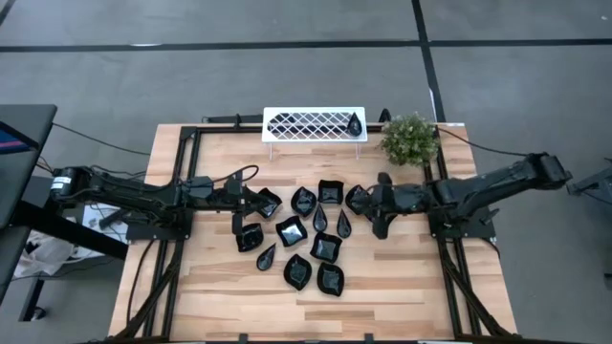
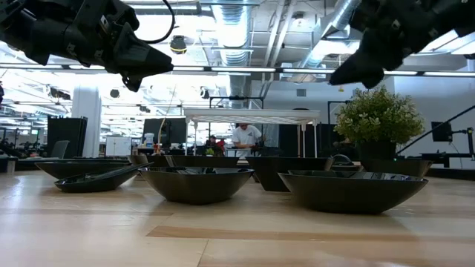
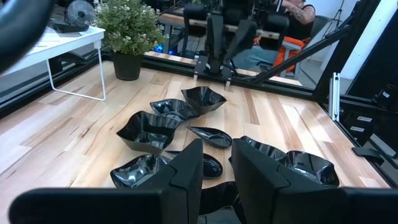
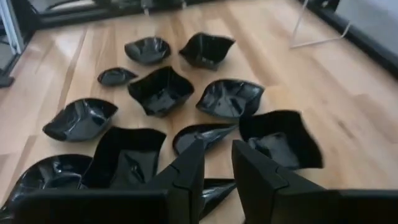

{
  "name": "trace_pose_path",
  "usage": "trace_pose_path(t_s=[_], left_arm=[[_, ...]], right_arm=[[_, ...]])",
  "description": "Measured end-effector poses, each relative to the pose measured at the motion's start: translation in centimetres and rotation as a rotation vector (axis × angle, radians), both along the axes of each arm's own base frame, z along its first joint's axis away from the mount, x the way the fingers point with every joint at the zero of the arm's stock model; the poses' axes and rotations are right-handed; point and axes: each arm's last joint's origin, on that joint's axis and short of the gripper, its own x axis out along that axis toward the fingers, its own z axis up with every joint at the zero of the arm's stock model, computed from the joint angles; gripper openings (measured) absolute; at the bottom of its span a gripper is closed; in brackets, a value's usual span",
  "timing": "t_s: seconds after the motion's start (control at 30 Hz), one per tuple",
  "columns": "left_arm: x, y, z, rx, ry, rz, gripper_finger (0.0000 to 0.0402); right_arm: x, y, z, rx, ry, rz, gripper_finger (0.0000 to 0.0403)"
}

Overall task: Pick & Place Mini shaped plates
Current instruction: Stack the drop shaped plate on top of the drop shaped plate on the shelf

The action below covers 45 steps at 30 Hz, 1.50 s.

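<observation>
Several small glossy black mini shaped plates [image 1: 291, 230] rest on their bases in a loose cluster at the middle of the wooden table, and one more [image 1: 355, 122] lies on the white lattice rack's right end. My left gripper [image 1: 254, 202] hovers at the cluster's left edge, above a plate [image 1: 271, 203]. Its fingers [image 3: 186, 171] stand a little apart with nothing between them. My right gripper [image 1: 369, 200] hovers at the cluster's right edge by another plate [image 1: 356, 198], also narrowly open and empty [image 4: 217, 155]. In the low view both grippers [image 2: 152, 65] [image 2: 345, 76] hang well above the plates.
The white lattice rack [image 1: 313, 124] stands at the table's far edge, with a green potted plant [image 1: 409, 139] to its right. Bare wood lies along the near edge [image 1: 316, 320]. Black frame rails [image 1: 182, 182] run along the table's left and right sides.
</observation>
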Motion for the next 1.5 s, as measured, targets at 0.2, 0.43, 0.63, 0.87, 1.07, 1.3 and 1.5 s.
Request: trace_pose_path(t_s=[0.2, 0.43, 0.63, 0.87, 1.07, 1.3, 1.5], left_arm=[[0.0, 0.0, 0.0, 0.000, 0.000, 0.000, 0.0088], [0.0, 0.0, 0.0, 0.000, 0.000, 0.000, 0.0088], [0.0, 0.0, 0.0, 0.000, 0.000, 0.000, 0.0088], [0.0, 0.0, 0.0, 0.000, 0.000, -0.001, 0.0088], [0.0, 0.0, 0.0, 0.000, 0.000, 0.000, 0.0088], [0.0, 0.0, 0.0, 0.000, -0.001, 0.000, 0.0088], [0.0, 0.0, 0.0, 0.000, -0.001, 0.000, 0.0088]], right_arm=[[1.4, 0.3, -2.3, 0.015, 0.108, -0.017, 0.0077], [2.6, -0.3, -4.7, 0.073, 0.225, -0.089, 0.0077], [3.7, -0.6, -5.6, 0.145, 0.287, -0.054, 0.0077], [4.9, -0.5, -6.6, 0.190, 0.348, -0.088, 0.0077], [6.2, -0.3, -7.1, 0.188, 0.382, -0.093, 0.0077], [7.4, -0.2, -7.9, 0.177, 0.482, -0.111, 0.0077], [8.6, -0.1, -8.1, 0.163, 0.497, -0.103, 0.0077]])
